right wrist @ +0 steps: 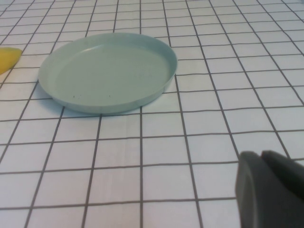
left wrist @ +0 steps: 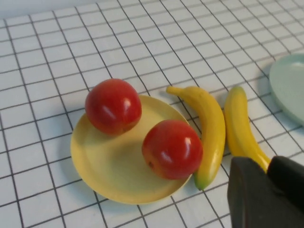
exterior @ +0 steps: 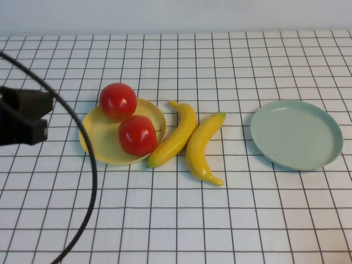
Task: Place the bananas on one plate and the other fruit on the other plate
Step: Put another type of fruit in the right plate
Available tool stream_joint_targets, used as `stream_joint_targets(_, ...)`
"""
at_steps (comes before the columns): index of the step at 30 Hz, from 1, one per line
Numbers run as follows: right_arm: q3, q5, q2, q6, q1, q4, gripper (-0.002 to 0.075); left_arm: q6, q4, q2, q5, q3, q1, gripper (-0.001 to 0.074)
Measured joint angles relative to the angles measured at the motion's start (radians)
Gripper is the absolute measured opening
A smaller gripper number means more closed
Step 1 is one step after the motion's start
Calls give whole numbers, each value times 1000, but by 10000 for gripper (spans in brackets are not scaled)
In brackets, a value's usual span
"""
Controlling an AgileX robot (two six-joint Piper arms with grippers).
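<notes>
Two red apples (exterior: 117,101) (exterior: 137,135) sit on the pale yellow plate (exterior: 102,144) at left centre. Two yellow bananas (exterior: 177,135) (exterior: 202,146) lie side by side on the table just right of that plate; the nearer one touches its rim. The pale blue-green plate (exterior: 297,133) stands bare at the right. My left gripper (exterior: 33,116) hovers left of the yellow plate, shut and empty; its wrist view shows the apples (left wrist: 113,105) (left wrist: 172,148) and bananas (left wrist: 211,133) (left wrist: 240,126). My right gripper (right wrist: 262,160) is shut and empty, near the blue-green plate (right wrist: 107,69), outside the high view.
A black cable (exterior: 91,165) arcs from the left arm down across the table's front left. The table is a white cloth with a black grid (exterior: 220,220). A banana tip (right wrist: 8,58) shows at the edge of the right wrist view.
</notes>
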State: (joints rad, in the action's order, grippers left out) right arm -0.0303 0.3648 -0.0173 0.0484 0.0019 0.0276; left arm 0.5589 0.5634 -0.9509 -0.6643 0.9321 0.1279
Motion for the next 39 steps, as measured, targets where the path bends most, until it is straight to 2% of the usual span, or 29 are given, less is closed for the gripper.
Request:
stream_joint_targets(2, 0, 0, 0, 0, 0, 0, -15, -24, -3, 83, 68, -80, 0, 33)
stream_joint_targets(7, 0, 0, 0, 0, 0, 0, -15, -48, -58, 263, 136, -193, 0, 2)
stream_joint_targets(12, 0, 0, 0, 0, 0, 0, -15, -167, -220, 434, 12, -223, 0, -1)
stream_joint_targets(16, 0, 0, 0, 0, 0, 0, -15, -286, -326, 539, -6, -251, 0, -1)
stream_joint_targets(24, 0, 0, 0, 0, 0, 0, -15, -442, -529, 787, 203, -505, 0, -2)
stream_joint_targets(29, 0, 0, 0, 0, 0, 0, -15, -550, -638, 936, 244, -681, 0, -2)
stream_joint_targets(35, 0, 0, 0, 0, 0, 0, -15, -567, -691, 961, 267, -860, 0, -2)
stream_joint_targets(39, 0, 0, 0, 0, 0, 0, -15, -568, -646, 961, 286, -945, 0, -2)
